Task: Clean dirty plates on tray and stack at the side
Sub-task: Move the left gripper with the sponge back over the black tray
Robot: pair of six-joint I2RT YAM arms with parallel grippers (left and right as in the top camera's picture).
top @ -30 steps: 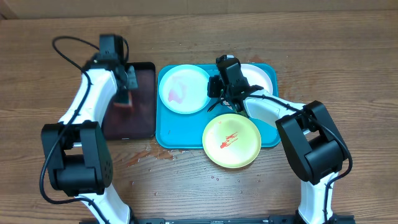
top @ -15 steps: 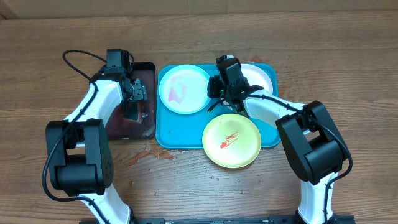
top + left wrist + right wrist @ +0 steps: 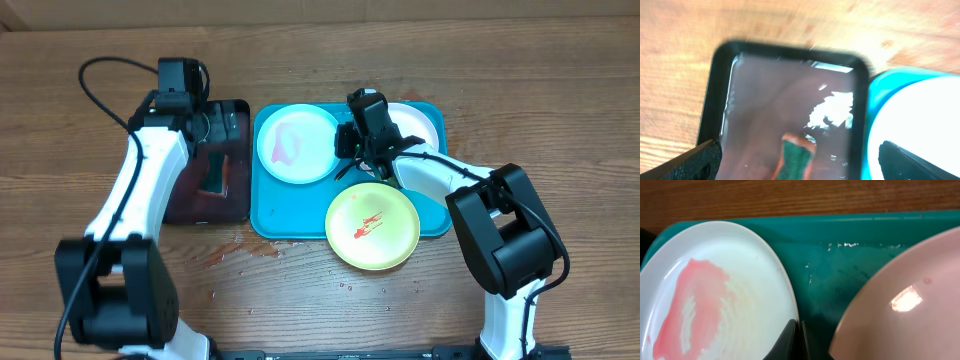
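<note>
Two pairs of jaws stand in opposite states. The left gripper (image 3: 799, 156) has its jaws spread wide, dark tips at the lower corners of its wrist view, holding nothing. The right gripper (image 3: 796, 332) has its jaws pressed together, tips down at the rim of the white plate (image 3: 296, 143); whether they bear on that rim cannot be told. Under the open left jaws the sponge (image 3: 213, 180) lies free, a green scouring face over orange foam. It is probably soft and soaked, so it would squash when pinched and is best taken across its narrow sides. It sits in the black tray (image 3: 230, 207), whose glossy rim surrounds reddish, glinting liquid. The white plate, smeared pink, lies at the upper left of the turquoise tray (image 3: 290, 212), a smooth moulded plastic with wet beads on its floor. A pale plate (image 3: 420, 122) lies at the upper right, partly under the right arm. The green plate (image 3: 372, 226), marked with red sauce, overhangs the tray's lower edge onto the wooden table (image 3: 560, 80). All three plates look thin, stiff, light and shallow with a raised lip. When wet they would likely slide unless pinned, so the lip is the place to grip.
</note>
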